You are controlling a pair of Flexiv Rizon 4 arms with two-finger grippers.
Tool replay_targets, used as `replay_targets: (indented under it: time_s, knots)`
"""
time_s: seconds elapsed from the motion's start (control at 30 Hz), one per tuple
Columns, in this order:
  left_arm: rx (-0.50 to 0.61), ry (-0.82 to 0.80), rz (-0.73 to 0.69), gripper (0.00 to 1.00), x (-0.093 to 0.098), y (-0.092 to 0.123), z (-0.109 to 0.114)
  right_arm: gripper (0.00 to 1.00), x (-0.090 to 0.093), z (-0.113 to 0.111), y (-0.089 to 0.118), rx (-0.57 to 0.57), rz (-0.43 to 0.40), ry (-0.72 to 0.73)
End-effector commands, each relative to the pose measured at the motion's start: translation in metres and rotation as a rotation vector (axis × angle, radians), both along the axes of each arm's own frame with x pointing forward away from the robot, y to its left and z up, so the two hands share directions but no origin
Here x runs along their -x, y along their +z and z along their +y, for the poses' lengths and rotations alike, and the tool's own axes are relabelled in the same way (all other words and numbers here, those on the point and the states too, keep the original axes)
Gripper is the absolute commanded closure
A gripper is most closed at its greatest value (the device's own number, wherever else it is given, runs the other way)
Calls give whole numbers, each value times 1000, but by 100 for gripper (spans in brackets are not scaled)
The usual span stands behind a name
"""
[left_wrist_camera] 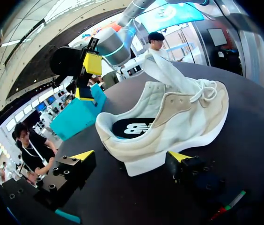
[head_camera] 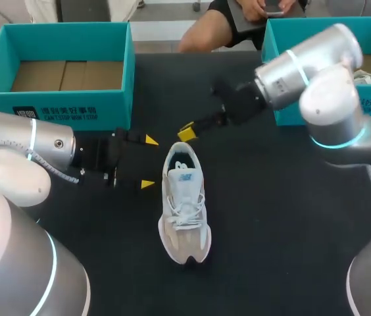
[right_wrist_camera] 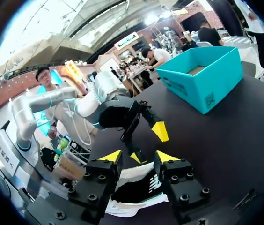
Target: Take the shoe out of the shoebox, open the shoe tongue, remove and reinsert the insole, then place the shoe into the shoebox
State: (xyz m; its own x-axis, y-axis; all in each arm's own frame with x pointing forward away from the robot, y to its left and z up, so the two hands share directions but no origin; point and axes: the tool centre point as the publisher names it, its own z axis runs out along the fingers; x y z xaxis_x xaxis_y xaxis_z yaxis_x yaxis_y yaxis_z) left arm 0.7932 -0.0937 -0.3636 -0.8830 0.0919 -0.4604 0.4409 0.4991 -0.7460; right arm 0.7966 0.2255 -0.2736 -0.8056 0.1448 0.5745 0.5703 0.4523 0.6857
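A white and beige shoe (head_camera: 184, 204) stands on the black table, heel toward the boxes, its black insole (left_wrist_camera: 134, 127) showing in the opening. My left gripper (head_camera: 147, 162) is open at the heel's left side; in the left wrist view the heel (left_wrist_camera: 122, 140) sits just ahead of the gripper (left_wrist_camera: 131, 156), the tongue (left_wrist_camera: 162, 70) standing up. My right gripper (head_camera: 185, 131) hangs just above and behind the heel. In the right wrist view its fingers (right_wrist_camera: 139, 157) stand apart with nothing gripped, the shoe's opening (right_wrist_camera: 136, 187) under them.
A teal shoebox (head_camera: 67, 108) stands at the back left, its brown floor showing. A second teal shoebox (head_camera: 370, 104) stands at the back right behind my right arm. Black tabletop (head_camera: 277, 224) stretches to the shoe's right and in front of it.
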Motion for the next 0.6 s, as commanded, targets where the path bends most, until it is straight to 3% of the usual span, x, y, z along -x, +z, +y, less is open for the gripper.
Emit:
replay_targets:
  time_s: [0.03,0.07,0.17,0.47,0.6]
  knots:
    - [-5,0,1,0,0,1,-1,91,30,-16,18,110,-8,-153]
    - [-5,0,1,0,0,1,-1,100,27,-13,16,152,5,-165]
    - [-5,0,1,0,0,1,-1,100,22,-6,9,323,74,-309]
    - [-5,0,1,0,0,1,-1,100,22,-6,9,323,74,-309]
    - [-48,-85,-46,0,1,29,21,100,24,-4,5,346,80,-296]
